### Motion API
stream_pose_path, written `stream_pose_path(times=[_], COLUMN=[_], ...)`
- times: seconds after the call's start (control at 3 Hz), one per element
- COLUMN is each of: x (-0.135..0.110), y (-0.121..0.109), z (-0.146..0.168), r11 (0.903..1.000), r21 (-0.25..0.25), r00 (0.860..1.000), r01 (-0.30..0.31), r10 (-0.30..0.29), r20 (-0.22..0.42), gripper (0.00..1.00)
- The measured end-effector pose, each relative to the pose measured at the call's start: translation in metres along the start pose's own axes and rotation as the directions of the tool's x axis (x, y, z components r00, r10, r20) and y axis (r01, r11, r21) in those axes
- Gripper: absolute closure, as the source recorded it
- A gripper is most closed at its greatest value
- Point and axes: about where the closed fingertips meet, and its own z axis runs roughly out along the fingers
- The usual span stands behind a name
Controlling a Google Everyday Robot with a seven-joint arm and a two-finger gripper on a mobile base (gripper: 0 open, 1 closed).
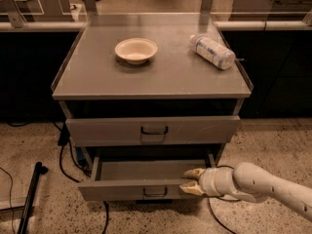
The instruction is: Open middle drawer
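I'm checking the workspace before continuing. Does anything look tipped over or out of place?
The plastic bottle lies on its side on the cabinet top, near the right edge. The bowl sits upright. The end effector is at the pulled-out middle drawer's right front corner.

The gripper (191,181) occupies the pulled-out drawer's (146,170) right front corner; its left interior lies free.

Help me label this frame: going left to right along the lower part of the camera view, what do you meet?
In order: black pole on the floor → handle of the middle drawer → hand at that drawer's front right end → pale arm reaching in from the right.
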Motion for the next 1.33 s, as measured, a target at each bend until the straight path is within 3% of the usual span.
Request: stream_pose_path(times=[0.33, 1.0, 1.33], x=[0.000, 0.026, 0.041], y=[0.000, 0.027, 0.041], z=[0.000, -0.034, -0.070], r11=[1.0000, 0.9989, 0.9956], r21=[0.000, 0.023, 0.065], r00=[1.000, 0.998, 0.994], r01=[0.000, -0.042, -0.067], r10=[0.000, 0.041, 0.061], r20=[0.000, 0.049, 0.094], gripper=[0.20, 0.66, 0.90])
